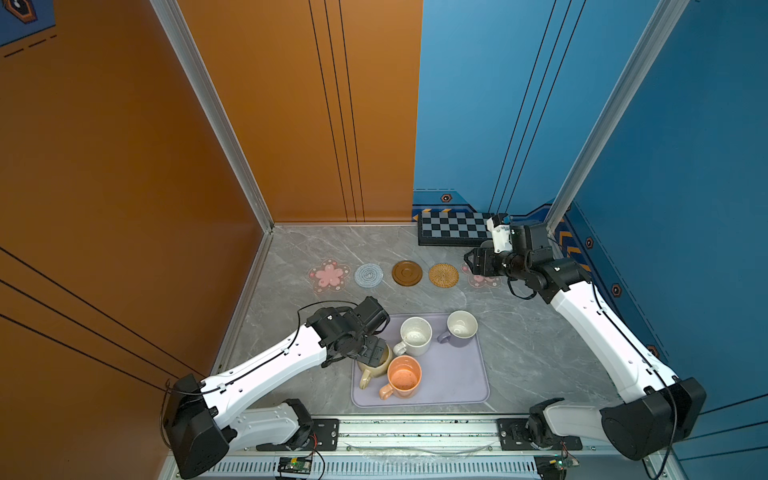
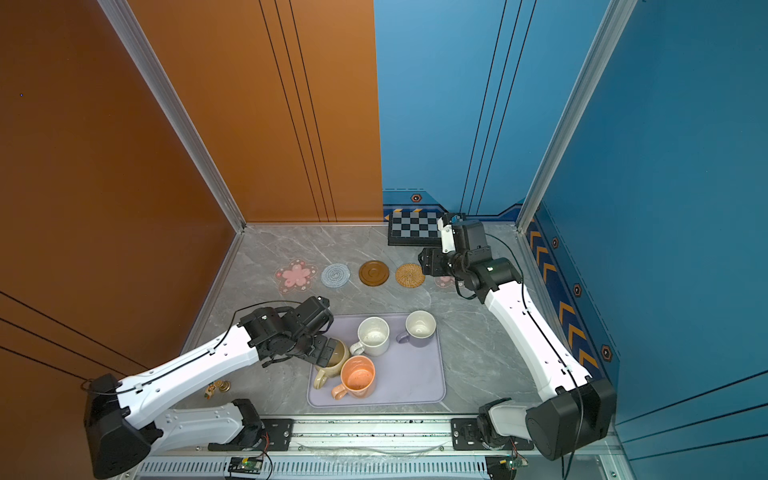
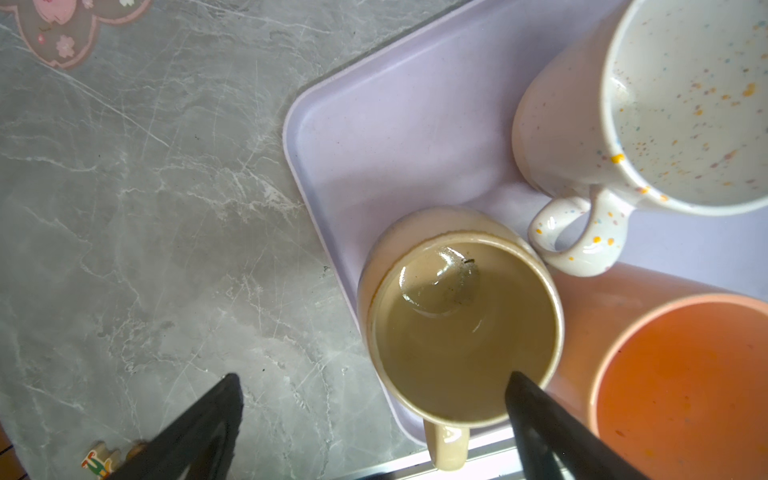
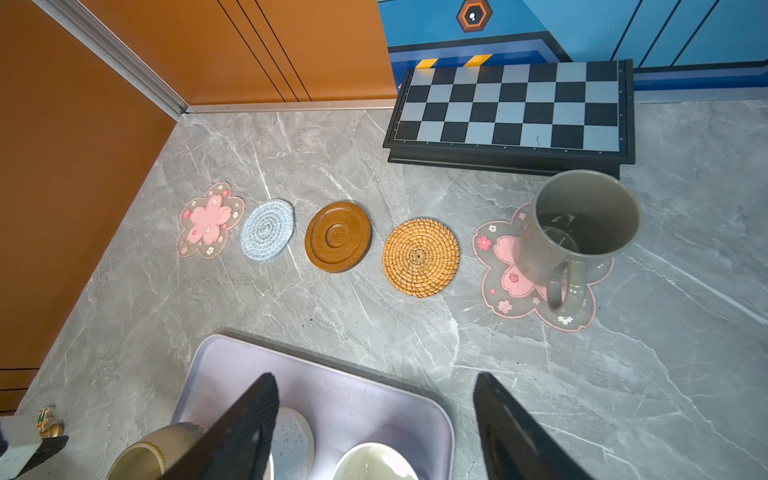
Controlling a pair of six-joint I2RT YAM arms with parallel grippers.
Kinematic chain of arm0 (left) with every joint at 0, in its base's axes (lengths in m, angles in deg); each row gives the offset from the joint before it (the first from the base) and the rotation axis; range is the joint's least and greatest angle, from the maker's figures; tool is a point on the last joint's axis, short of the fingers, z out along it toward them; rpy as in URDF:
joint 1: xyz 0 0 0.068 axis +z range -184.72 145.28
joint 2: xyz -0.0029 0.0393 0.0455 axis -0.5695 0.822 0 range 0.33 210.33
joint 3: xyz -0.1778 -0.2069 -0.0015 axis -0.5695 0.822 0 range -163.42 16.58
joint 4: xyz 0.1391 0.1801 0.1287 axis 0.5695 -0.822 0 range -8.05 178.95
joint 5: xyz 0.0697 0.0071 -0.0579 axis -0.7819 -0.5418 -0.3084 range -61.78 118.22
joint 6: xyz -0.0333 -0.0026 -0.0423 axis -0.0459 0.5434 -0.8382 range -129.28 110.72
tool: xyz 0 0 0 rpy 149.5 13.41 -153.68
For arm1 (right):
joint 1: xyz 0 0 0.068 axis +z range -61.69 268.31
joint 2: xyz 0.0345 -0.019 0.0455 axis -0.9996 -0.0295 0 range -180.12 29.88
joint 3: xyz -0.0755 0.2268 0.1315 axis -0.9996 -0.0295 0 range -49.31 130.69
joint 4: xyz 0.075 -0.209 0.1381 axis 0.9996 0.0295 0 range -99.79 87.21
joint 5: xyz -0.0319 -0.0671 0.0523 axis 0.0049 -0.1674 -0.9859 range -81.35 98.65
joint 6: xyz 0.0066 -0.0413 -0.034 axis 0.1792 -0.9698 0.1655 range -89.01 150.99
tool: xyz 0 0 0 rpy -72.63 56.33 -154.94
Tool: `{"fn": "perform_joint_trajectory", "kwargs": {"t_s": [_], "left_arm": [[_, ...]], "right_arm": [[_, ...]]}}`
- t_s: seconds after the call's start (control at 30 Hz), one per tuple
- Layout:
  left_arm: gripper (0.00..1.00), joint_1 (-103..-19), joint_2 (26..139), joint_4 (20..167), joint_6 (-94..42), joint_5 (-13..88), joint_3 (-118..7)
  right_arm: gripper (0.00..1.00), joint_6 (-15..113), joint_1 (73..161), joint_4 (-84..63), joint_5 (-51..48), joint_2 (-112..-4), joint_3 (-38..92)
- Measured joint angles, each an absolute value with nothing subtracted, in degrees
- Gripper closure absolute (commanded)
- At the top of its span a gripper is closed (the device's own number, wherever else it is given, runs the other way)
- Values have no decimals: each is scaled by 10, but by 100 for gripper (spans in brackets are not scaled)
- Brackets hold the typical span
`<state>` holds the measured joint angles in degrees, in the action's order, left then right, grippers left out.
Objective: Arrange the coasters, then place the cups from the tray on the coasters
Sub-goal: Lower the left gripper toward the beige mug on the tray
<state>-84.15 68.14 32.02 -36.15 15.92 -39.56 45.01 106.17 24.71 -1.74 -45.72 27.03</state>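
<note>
Marble tabletop, right hand hiding grey cup from above

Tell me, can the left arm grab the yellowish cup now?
Probably yes. The left gripper hangs wide open right over the beige cup, one finger above its mouth, one outside, and nothing covers it.

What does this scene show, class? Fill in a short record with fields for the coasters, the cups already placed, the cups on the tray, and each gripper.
Coasters: one row of five: pink flower coaster, crocheted coaster, wooden coaster, rattan coaster, second pink flower coaster
Placed: grey cup, on the second pink flower coaster
On tray: beige cup, speckled cup, orange cup, lavender cup
Left gripper: open, straddling the beige cup's rim
Right gripper: open, empty
</note>
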Motion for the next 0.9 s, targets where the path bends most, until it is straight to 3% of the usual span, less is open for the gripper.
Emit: {"fn": "perform_joint_trajectory", "kwargs": {"t_s": [0.67,0.9], "left_arm": [[1,-960,712,319,-399,170,-392],[2,-959,663,314,-423,173,-369]], "right_arm": [[23,450,1062,248,-14,-447,243],[23,450,1059,247,-14,-437,241]]}}
